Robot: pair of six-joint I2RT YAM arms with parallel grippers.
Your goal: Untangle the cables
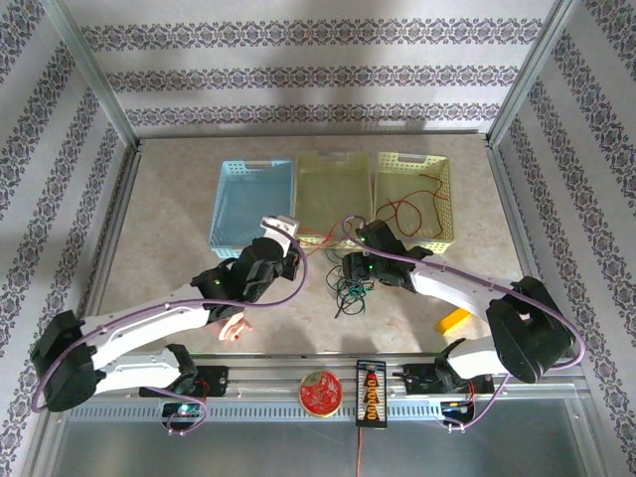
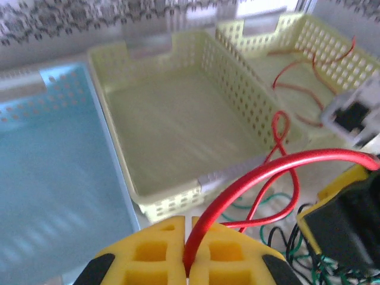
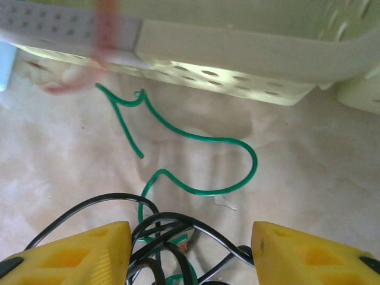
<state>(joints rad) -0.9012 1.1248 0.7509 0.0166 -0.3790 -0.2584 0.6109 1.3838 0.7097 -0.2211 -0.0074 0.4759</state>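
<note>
Left gripper (image 2: 189,237) is shown clamped on the red cable (image 2: 267,168) before the yellow basket (image 2: 237,89), apparently so it can be drawn free, while the right gripper (image 3: 190,249) is held parted over the black and green cables (image 1: 348,295) knotted on the table (image 3: 309,166)

The top external camera looked down from high above and behind both arms (image 1: 149,318). The left wrist camera sat close behind the left claw (image 2: 187,240), facing ahead of it into the middle basket (image 2: 172,127). The right wrist camera looked down past the right claw (image 3: 190,246) at that basket's front wall and the cables (image 3: 169,234).
</note>
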